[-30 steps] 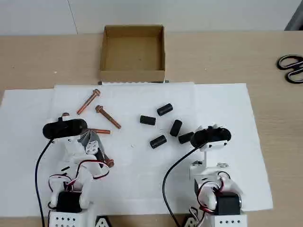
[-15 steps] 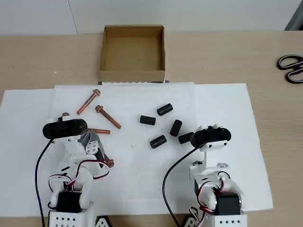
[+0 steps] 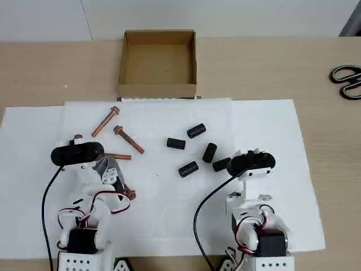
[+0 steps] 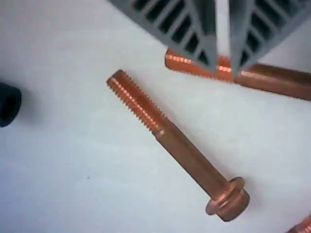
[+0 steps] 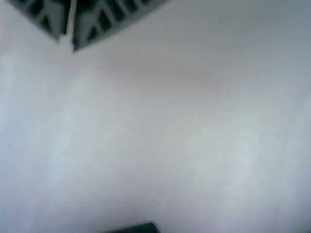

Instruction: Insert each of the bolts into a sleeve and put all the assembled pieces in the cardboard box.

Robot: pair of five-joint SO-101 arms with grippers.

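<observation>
Several copper bolts lie on the white sheet at the left, among them one (image 3: 105, 121) far out, one (image 3: 128, 139) beside it and one (image 3: 119, 156) by the left arm. Several black sleeves (image 3: 188, 168) are scattered mid-sheet, one (image 3: 220, 164) right beside the right arm (image 3: 251, 162). The cardboard box (image 3: 158, 84) stands open behind the sheet. My left gripper (image 4: 224, 68) hovers shut just over a bolt (image 4: 272, 81), not gripping it; another bolt (image 4: 182, 153) lies free beside it. My right gripper (image 5: 72, 42) is shut over bare sheet, with a sleeve's edge (image 5: 131, 228) close by.
Black scissors (image 3: 347, 80) lie on the wooden table at the far right. The white sheet (image 3: 265, 124) covers the work area in front of the box. A sleeve (image 4: 7, 104) shows dark at the edge of the left wrist view.
</observation>
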